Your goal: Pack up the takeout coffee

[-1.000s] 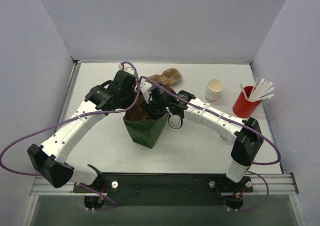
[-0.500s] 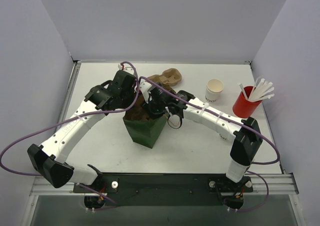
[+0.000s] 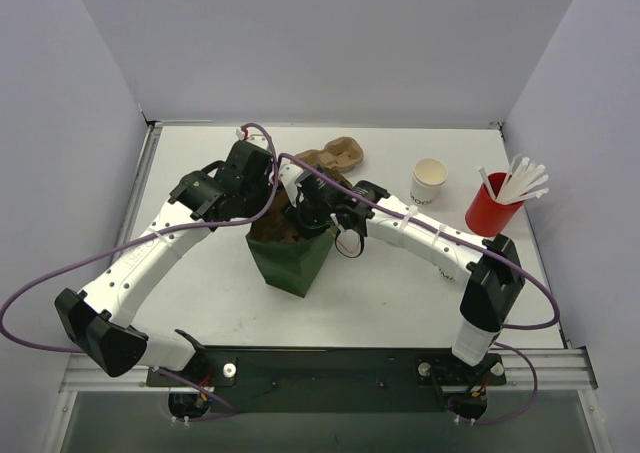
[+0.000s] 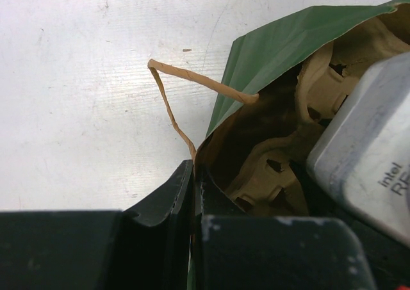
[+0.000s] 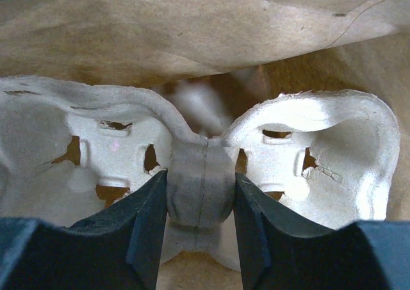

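Left gripper (image 4: pixel 194 197): I see its two black fingers clenched on the rim of the green paper bag (image 3: pixel 289 261), with the paper edge pinched between them. The bag stands upright at mid-table (image 3: pixel 400 288), its mouth open. One twisted paper handle (image 4: pixel 186 79) loops out over the table beside the pinched rim.

Right gripper (image 5: pixel 200 203): it is down inside the bag. Its fingers (image 5: pixel 148 223) are grasping the narrow central post of a moulded pulp cup carrier (image 5: pixel 320 143), one finger on each side and both touching it. The carrier sits against the bag's brown inner wall, with a cup pocket showing on either side of the post. From the left wrist view I see the same carrier's tan pulp inside the bag, partly covered by a grey housing (image 4: pixel 365 143) on the right arm.

Takeout coffee: I cannot tell where it is. A pale blurred shape behind the carrier's post in the right wrist view is too indistinct to identify.

Other items: a second pulp carrier (image 3: pixel 337 154) lies on the table behind the bag. A white cup with a tan inside (image 3: pixel 429 180) stands to the right, and a red cup (image 3: pixel 488 214) of white straws (image 3: pixel 520 181) stands near the right wall
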Controlling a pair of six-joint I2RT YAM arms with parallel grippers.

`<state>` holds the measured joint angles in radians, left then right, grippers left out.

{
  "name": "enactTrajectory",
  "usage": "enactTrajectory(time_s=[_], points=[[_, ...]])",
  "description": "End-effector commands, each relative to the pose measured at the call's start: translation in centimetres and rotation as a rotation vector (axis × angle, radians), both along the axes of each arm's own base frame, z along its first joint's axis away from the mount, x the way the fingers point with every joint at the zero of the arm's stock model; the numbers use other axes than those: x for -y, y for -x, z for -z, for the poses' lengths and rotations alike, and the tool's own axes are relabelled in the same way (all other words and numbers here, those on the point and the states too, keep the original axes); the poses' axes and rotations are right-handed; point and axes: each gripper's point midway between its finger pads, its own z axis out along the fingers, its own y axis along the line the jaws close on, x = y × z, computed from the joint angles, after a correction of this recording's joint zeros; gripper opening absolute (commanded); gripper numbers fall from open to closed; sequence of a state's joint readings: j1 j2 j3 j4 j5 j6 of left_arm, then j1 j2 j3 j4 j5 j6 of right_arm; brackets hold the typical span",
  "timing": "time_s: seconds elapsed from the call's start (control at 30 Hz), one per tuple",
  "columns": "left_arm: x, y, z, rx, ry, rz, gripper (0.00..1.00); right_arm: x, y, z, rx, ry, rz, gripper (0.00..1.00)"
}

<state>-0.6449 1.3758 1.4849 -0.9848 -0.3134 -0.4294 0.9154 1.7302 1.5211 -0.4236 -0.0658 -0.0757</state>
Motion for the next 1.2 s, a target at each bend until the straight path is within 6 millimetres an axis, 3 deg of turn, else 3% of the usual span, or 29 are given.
enactTrajectory(time_s=[0.0,0.33,0.57,1.17], points=[[3.7,0.1,-1.5,0.053,0.068,0.159,0.00,0.4,0.3,2.4,0.001,0.122,-0.032,0.38],[3.8,0.2,-1.4,0.050,0.073,0.164,0.00,0.6,0.2,2.3,0.008,0.128,-0.029,0.41],[3.9,0.2,-1.4,0.050,0.075,0.167,0.00,0.4,0.3,1.6,0.013,0.123,-0.035,0.56],[4.3,0.3,-1.5,0.045,0.084,0.184,0.00,0.5,0.0,-1.2,0.058,0.100,-0.023,0.70]])
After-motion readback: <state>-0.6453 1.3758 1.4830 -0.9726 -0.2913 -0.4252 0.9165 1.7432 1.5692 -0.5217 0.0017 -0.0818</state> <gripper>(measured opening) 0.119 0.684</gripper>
